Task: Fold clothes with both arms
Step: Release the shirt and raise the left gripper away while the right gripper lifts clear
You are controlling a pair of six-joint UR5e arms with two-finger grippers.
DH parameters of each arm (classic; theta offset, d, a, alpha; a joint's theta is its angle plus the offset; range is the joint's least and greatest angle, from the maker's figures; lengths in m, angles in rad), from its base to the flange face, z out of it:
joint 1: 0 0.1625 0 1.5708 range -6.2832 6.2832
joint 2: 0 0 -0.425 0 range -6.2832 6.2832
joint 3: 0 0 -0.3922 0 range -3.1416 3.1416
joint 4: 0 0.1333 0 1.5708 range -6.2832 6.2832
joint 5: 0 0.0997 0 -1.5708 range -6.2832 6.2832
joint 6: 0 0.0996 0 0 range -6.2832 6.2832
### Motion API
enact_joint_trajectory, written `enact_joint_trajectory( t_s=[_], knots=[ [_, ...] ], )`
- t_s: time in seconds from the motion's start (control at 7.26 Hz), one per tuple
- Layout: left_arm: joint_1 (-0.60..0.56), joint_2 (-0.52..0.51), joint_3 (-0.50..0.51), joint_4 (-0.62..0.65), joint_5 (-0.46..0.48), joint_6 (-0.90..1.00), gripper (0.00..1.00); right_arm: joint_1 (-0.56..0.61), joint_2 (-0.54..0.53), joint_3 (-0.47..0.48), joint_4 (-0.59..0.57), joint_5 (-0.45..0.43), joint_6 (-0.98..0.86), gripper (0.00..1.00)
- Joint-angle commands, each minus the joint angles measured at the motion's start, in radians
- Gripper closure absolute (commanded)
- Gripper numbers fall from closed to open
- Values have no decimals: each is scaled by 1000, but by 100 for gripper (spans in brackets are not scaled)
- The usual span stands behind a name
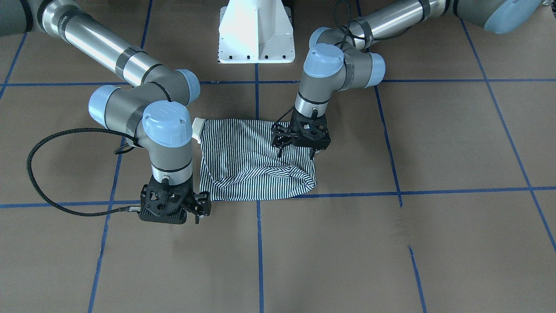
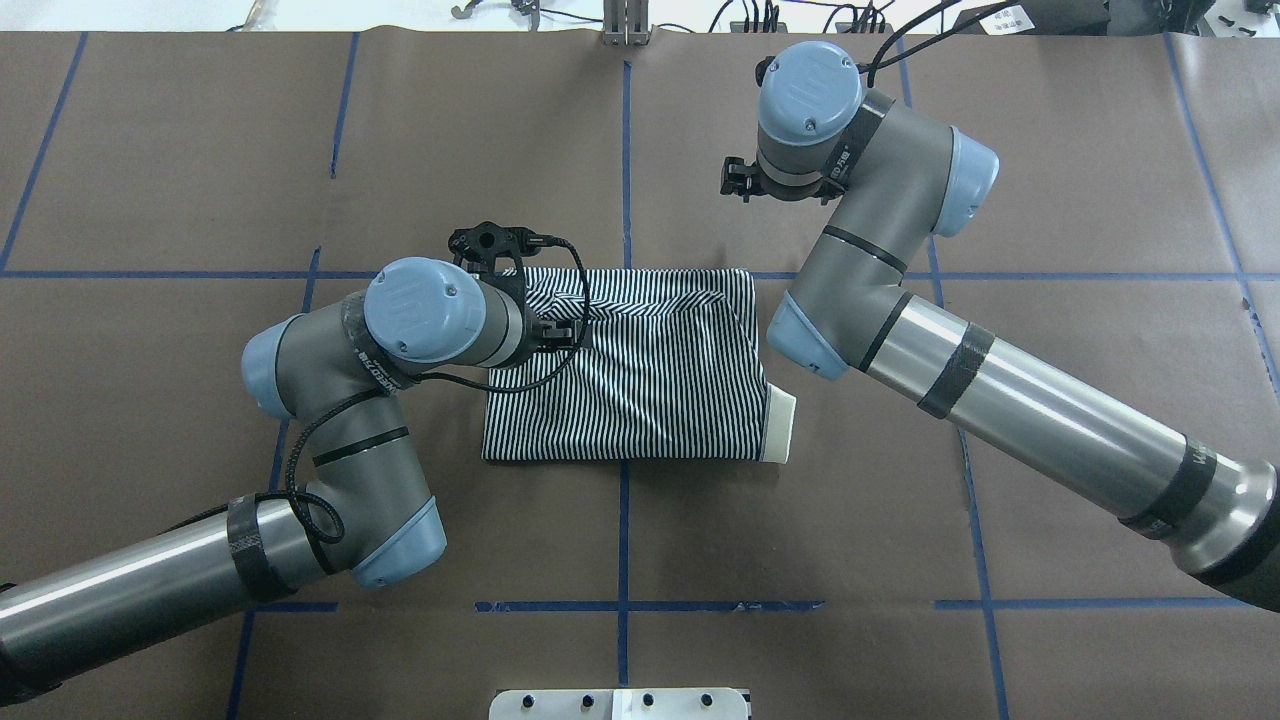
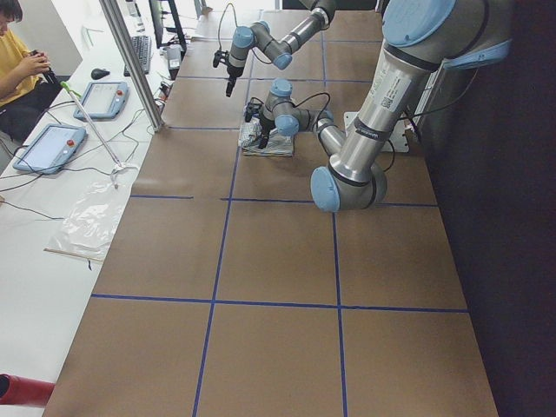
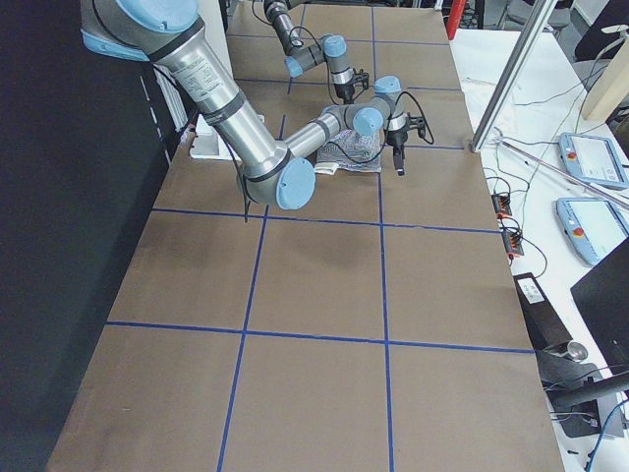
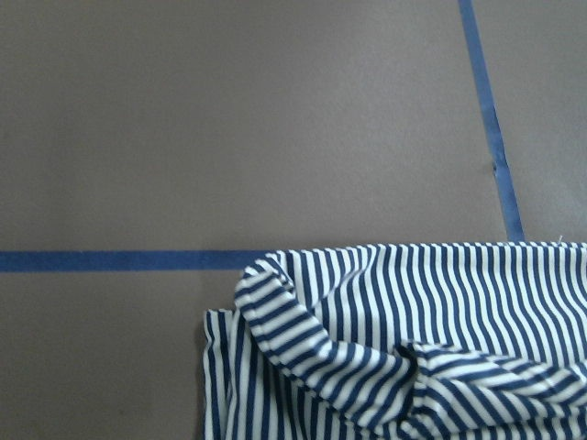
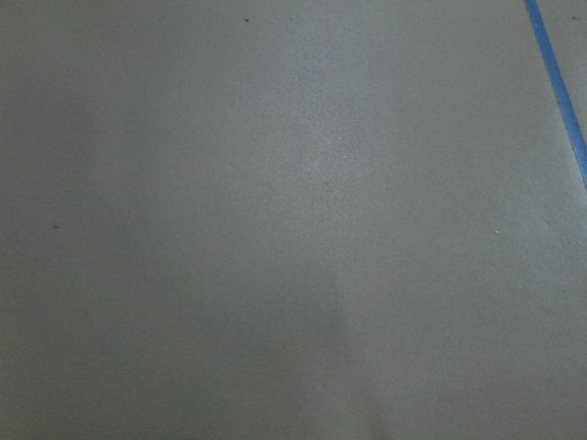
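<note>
The striped polo shirt (image 1: 252,161) lies folded into a rough rectangle at the table's middle (image 2: 650,370), and its cream collar (image 2: 780,425) sticks out on the robot's right side. My left gripper (image 1: 279,140) hovers over the shirt's rumpled far-left corner (image 5: 303,312); its jaws look open and empty. It also shows in the overhead view (image 2: 560,335). My right gripper (image 1: 203,208) is off the shirt, beyond its far-right corner (image 2: 728,178), open and empty. The right wrist view shows only bare table.
The white pedestal base (image 1: 256,34) stands at the robot's side of the table. Blue tape lines (image 2: 625,150) grid the brown table. An operator (image 3: 17,61), tablets (image 3: 52,148) and a metal pole (image 3: 130,65) are beside the table's far edge.
</note>
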Motion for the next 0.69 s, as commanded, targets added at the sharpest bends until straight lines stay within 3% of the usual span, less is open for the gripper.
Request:
enact_joint_trajectory(
  t_s=[0.0, 0.55],
  knots=[
    [4, -36, 55, 2, 1, -1, 0, 1, -9, 6, 0, -1, -6, 0],
    [-74, -80, 167, -6, 21, 15, 0, -3, -22, 7, 3, -5, -10, 0]
  ],
)
